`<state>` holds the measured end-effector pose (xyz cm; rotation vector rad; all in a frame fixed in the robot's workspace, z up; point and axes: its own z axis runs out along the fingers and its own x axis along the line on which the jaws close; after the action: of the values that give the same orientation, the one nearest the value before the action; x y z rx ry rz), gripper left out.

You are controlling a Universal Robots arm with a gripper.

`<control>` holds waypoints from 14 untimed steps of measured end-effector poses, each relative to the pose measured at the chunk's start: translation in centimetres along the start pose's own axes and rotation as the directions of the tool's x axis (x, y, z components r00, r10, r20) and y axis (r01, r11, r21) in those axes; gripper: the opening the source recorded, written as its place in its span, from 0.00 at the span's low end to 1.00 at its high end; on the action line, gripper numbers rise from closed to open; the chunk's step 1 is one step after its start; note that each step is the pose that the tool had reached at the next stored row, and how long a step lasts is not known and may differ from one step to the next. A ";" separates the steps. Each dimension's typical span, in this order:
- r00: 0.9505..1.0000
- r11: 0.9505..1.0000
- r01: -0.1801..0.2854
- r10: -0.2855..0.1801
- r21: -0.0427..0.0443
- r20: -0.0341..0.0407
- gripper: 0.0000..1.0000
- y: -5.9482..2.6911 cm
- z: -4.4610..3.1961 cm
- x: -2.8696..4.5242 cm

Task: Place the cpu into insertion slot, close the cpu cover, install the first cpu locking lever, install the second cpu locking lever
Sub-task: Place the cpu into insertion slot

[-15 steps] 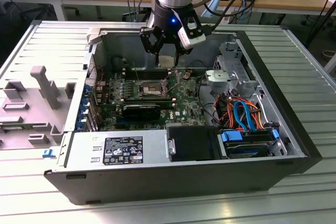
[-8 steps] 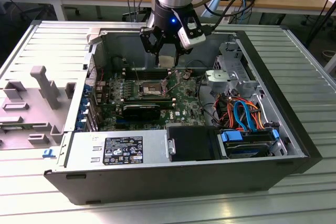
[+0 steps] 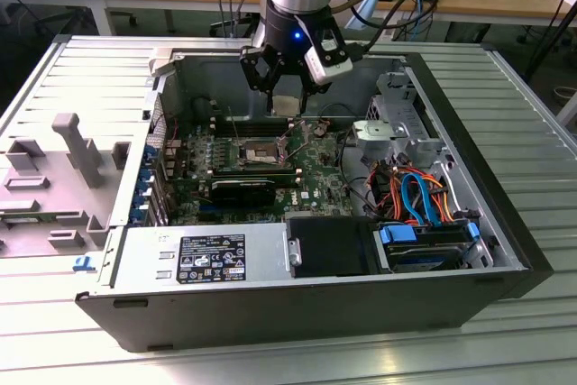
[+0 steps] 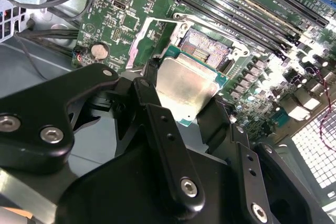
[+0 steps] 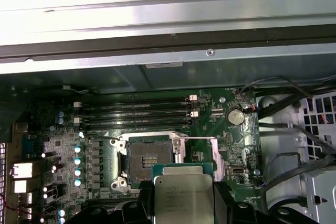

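In both wrist views my gripper is shut on the cpu, a flat square chip with a silvery top and a green rim. It hangs in the air above the green board, just off to one side of the insertion slot, whose dark centre lies bare. The cpu cover stands swung up beside the slot. One thin locking lever sticks out from the socket. In the exterior view the gripper hovers over the slot inside the open computer case.
Long black memory slots run beside the socket. A power supply and a drive bay with blue and orange cables fill the case's near side. The case wall rises behind the gripper. A grey fixture stands at the exterior view's left.
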<state>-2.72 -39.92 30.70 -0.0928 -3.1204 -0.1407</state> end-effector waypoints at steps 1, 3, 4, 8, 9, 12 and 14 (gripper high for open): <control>1.000 1.000 -0.004 0.004 0.000 0.000 0.55 0.00 0.00 0.00; 1.000 1.000 -0.013 0.013 0.000 0.001 0.55 0.00 0.01 0.00; 1.000 1.000 -0.019 0.019 0.000 0.002 0.55 -0.01 0.01 0.00; 0.999 0.999 -0.034 0.034 -0.001 0.003 0.55 -0.01 0.04 0.00; 0.999 0.999 -0.037 0.037 -0.001 0.003 0.55 -0.01 0.05 0.00; 0.999 0.999 -0.044 0.044 -0.001 0.004 0.55 -0.01 0.06 0.00; 0.999 0.999 -0.049 0.049 -0.001 0.004 0.55 -0.01 0.07 0.00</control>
<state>-2.72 -39.93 30.63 -0.1692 -3.1193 -0.1409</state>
